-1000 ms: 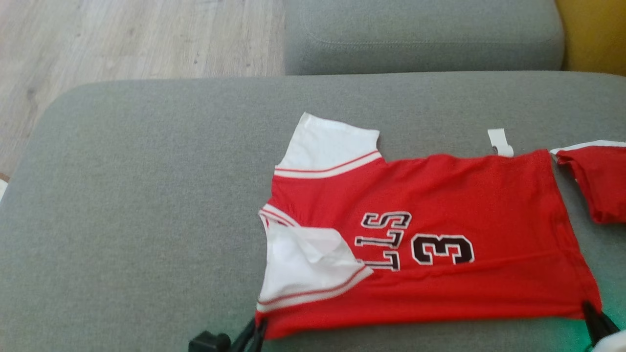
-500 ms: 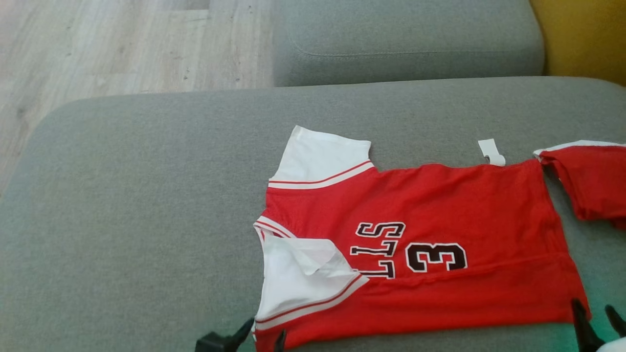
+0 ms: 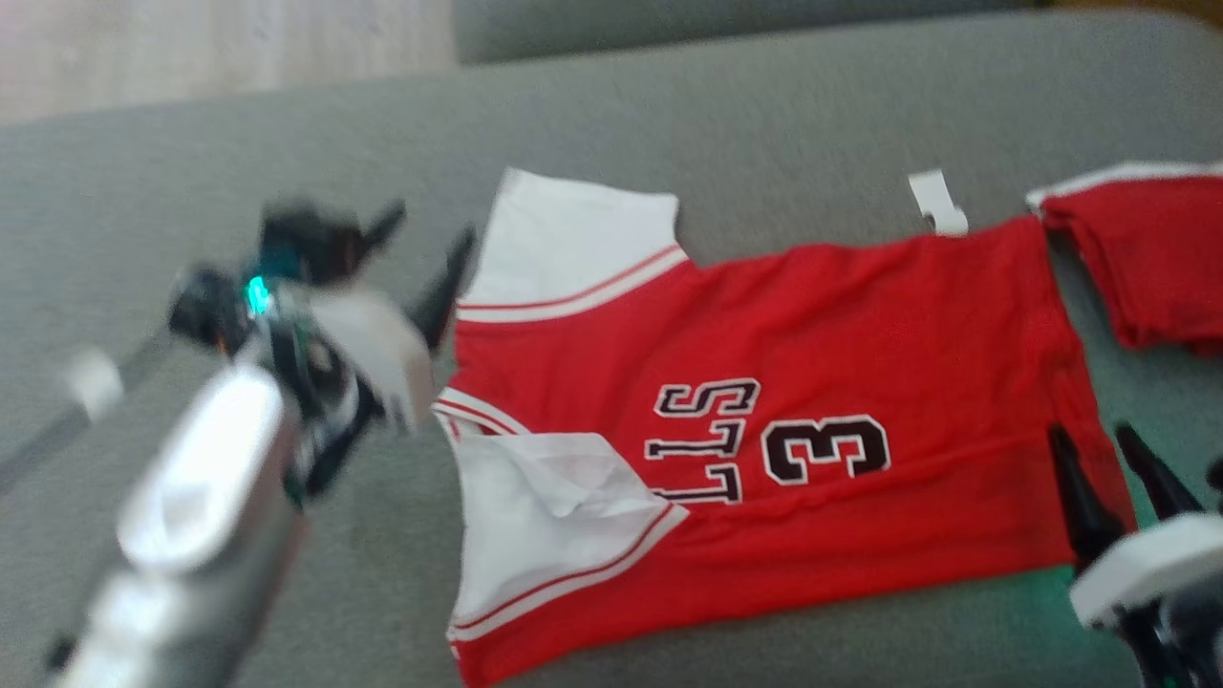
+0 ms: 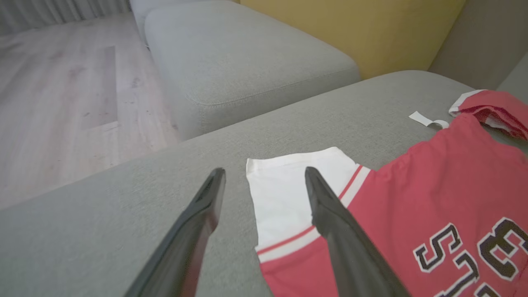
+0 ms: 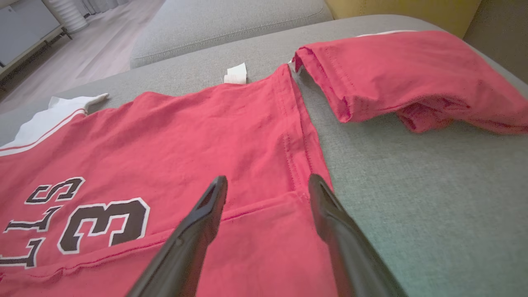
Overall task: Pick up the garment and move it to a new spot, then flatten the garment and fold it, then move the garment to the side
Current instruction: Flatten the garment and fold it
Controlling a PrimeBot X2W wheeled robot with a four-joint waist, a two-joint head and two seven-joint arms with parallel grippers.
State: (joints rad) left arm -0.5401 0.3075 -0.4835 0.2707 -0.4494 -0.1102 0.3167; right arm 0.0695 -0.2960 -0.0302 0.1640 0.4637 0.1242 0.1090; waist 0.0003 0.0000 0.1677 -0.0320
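Observation:
The garment [image 3: 841,344] is a red jersey with white sleeves and black lettering, lying flat on the grey cushion [image 3: 669,105], its near long edge folded over. My left gripper [image 3: 428,241] hovers open beside the far white sleeve [image 4: 284,194], fingers straddling the sleeve's edge [image 4: 264,175]. At the hem's near corner my right gripper [image 3: 1089,438] stands open with nothing between its fingers; in its wrist view it is above the red hem [image 5: 264,181].
A second red garment [image 3: 1137,258] lies bunched at the cushion's right end [image 5: 404,78]. A white label [image 3: 936,203] sticks out at the hem's far corner. Another grey cushion [image 4: 231,57], a yellow backrest [image 4: 354,29] and wooden floor [image 4: 62,103] lie beyond.
Both grippers opened and let go of the jersey's near edge. The left arm swung up to the far sleeve; the right gripper moved up over the hem. The camera shifted too.

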